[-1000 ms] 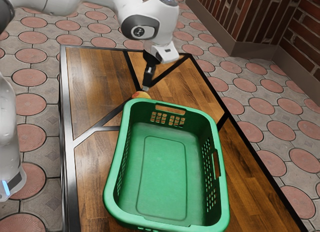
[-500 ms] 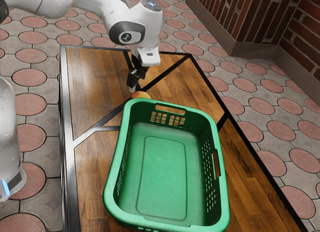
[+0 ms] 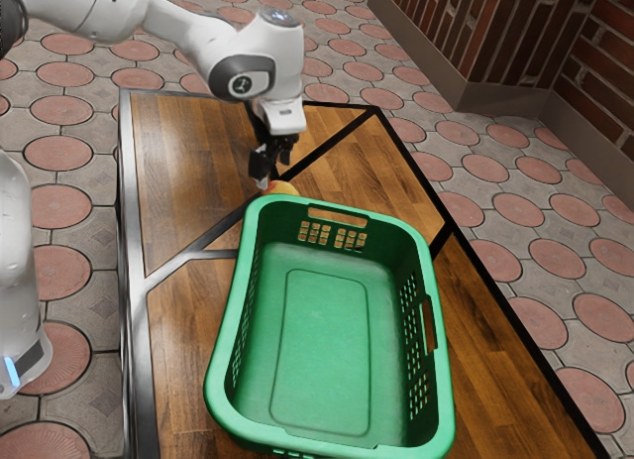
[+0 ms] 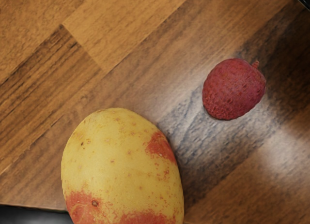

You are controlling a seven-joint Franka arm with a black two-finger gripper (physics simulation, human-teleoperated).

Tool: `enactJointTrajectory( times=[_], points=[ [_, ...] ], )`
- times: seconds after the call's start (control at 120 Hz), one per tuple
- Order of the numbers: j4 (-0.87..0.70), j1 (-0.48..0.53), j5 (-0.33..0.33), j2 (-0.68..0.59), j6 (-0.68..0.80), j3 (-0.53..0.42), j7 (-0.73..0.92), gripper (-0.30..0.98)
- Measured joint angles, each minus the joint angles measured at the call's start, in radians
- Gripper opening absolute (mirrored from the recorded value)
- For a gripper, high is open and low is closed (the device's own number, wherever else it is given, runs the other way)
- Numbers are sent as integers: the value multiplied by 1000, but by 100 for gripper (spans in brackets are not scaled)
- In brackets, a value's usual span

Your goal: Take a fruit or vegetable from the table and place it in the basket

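Mango (image 3: 284,187), the likely target, lies on the table (image 3: 188,172) just beyond the basket's (image 3: 332,350) rim, at eleven o'clock from the basket's middle in the exterior view. The pincer (image 3: 274,173) hangs close above it, fingers spread, pinching nothing. Centre over the fruit first, then turn so the fingers straddle its narrower width, clear of both rim and nearby lychee (image 4: 234,89). Go down past its widest part, squeeze gently, since smooth skin may slip, and lift straight up before heading toward five o'clock.
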Motion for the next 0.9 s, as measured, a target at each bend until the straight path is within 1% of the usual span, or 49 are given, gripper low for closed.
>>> enactJointTrajectory(
  times=[0.083,0.233,0.525,0.733,0.9],
  points=[
    [-16,-2,-35,12,42,0,15,68],
    [-29,-3,-68,39,112,-2,37,68],
    [-50,1,-83,67,210,2,67,68],
    [-51,3,-98,95,238,4,81,68],
    [-62,5,-115,100,246,26,89,68]
  ],
)
